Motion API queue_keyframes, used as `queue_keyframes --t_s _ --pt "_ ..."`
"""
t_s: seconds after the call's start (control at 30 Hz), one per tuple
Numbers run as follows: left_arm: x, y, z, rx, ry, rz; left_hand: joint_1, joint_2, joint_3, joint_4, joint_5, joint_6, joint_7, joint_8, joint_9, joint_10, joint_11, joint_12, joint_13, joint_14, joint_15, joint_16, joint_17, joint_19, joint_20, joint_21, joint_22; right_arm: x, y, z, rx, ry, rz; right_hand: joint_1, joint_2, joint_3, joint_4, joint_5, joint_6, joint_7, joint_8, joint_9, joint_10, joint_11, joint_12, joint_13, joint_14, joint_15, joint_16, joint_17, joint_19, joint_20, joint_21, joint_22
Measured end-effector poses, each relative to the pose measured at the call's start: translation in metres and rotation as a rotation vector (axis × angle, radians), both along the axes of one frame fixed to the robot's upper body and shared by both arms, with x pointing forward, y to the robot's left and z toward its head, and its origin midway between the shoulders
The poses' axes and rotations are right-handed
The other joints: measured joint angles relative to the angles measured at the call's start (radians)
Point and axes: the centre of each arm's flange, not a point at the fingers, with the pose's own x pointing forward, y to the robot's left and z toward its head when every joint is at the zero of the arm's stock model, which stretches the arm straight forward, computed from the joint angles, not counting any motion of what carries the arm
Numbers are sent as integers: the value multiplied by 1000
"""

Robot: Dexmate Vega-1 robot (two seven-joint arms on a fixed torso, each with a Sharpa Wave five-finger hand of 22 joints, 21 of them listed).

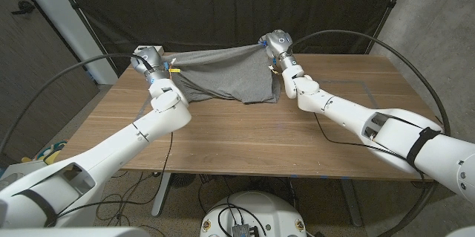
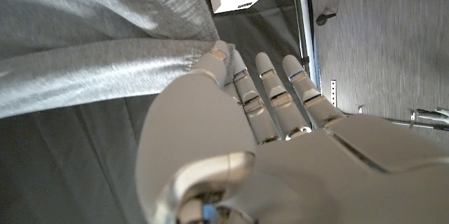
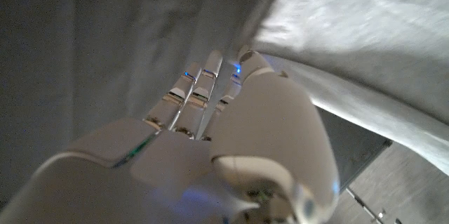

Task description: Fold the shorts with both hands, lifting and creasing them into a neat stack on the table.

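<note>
Hands are raised at the table's (image 1: 245,137) far side, well apart. The left hand (image 1: 148,60) grips one end of the grey shorts' (image 1: 223,73) upper edge, thumb pressed on the hem in the left wrist view (image 2: 210,59); the right hand (image 1: 273,44) holds the other end. The shorts are stretched between them, their lower part draped onto the table.
</note>
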Motion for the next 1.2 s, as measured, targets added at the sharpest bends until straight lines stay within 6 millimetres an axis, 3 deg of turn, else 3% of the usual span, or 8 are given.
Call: queue_keyframes --t_s 0.07,0.17,0.27,0.47,0.7,0.83,0.97,1.2 --pt "1 -1 -1 2 18 7 -56 -10 -15 9 -7 -204 26 -13 -11 -158 32 -69 -45 -124 4 -30 -28 -64 21 -3 -8 -1 6 5 -17 15 -15 -78 -37 -23 22 18 -211 19 0 0 -164 23 -57 -29 -110 7 -22 -52 -40 39 -26 -4" --pt "3 -2 2 15 43 21 -177 -3 -51 39 -11 -525 80 -14 -18 -465 103 -113 -126 -347 66 -41 -82 -198 63 -39 -31 -1 11 20 -37 51 -65 -204 -82 -84 61 58 -535 92 0 2 -476 122 -80 -68 -337 16 -27 -122 -153 105 -59 -5" --pt "6 -1 5 21 62 35 -274 30 -65 76 -9 -721 116 -13 -18 -692 153 -117 -183 -498 135 -41 -115 -302 91 -74 -47 1 11 28 -39 103 -108 -276 -86 -116 89 72 -669 138 0 3 -604 165 -79 -81 -423 29 -22 -150 -189 124 -59 -5" --pt "12 0 14 12 104 65 -304 81 -20 102 14 -759 119 6 -18 -757 175 -97 -213 -538 161 -25 -125 -339 108 -86 -53 8 0 24 -19 264 -145 -381 39 -73 176 67 -547 116 53 3 -499 131 -26 -86 -376 18 25 -165 -148 84 -42 -5" --pt "15 4 10 -47 187 27 -428 49 -25 179 -5 -625 37 27 -18 -627 146 -55 -222 -453 126 4 -133 -316 90 -73 -57 2 -10 9 16 328 -95 -414 54 43 212 41 -351 65 86 3 -321 100 7 -83 -263 17 63 -176 -70 49 -20 -5" --pt "17 2 5 -69 210 -53 -483 16 -46 193 -15 -553 4 33 -18 -554 122 -38 -222 -391 101 12 -142 -277 54 -60 -61 -1 -12 4 32 345 -68 -440 40 46 216 29 -330 68 86 3 -310 105 7 -83 -252 16 66 -180 -57 47 -18 -5" --pt "17 4 -2 -91 214 -138 -525 -26 -73 174 -18 -451 -43 48 -17 -489 103 -28 -222 -356 88 12 -148 -291 68 -62 -67 -4 -13 -4 48 362 -32 -481 35 37 224 17 -326 64 86 3 -303 112 3 -83 -245 15 66 -182 -42 42 -14 -3" --pt "14 8 -7 -101 210 -247 -567 -90 -113 160 -20 -518 -77 5 -17 -528 113 -59 -219 -413 75 -22 -153 -346 54 -94 -74 -9 -15 -15 62 381 27 -606 44 29 233 -19 -354 51 42 3 -376 109 -46 -86 -314 15 28 -204 -51 29 -19 -4"
